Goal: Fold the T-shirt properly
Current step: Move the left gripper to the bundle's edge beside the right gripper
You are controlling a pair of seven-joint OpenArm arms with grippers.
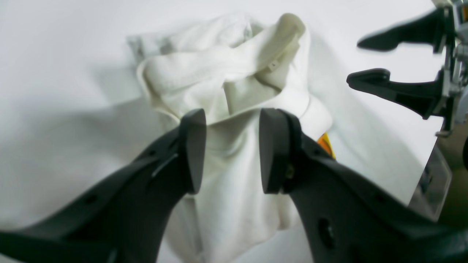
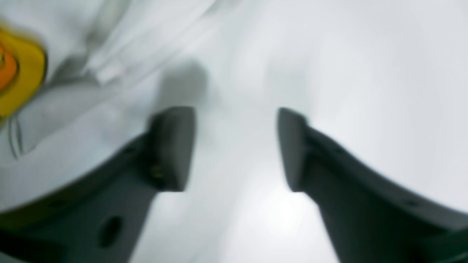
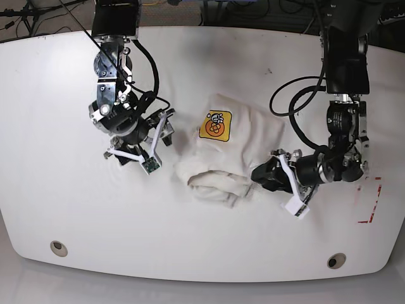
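The off-white T-shirt [image 3: 237, 149] lies bunched in the middle of the white table [image 3: 63, 190], its yellow-orange badge [image 3: 216, 125] facing up. A thick rolled fold sits at its front edge. My left gripper [image 3: 259, 174] is above the shirt's right edge. In the left wrist view its fingers [image 1: 193, 153] stand apart over the T-shirt [image 1: 226, 73], with cloth showing in the gap, so my left gripper [image 1: 232, 149] is open. My right gripper [image 3: 168, 126] is open just left of the shirt. In the blurred right wrist view my right gripper [image 2: 236, 149] is over bare table, with the badge [image 2: 18, 73] at far left.
Red tape marks [image 3: 370, 202] lie near the table's right edge. Two round holes [image 3: 58, 247] [image 3: 336, 260] sit near its front edge. The table's edge [image 1: 420, 190] runs to the right of the shirt in the left wrist view.
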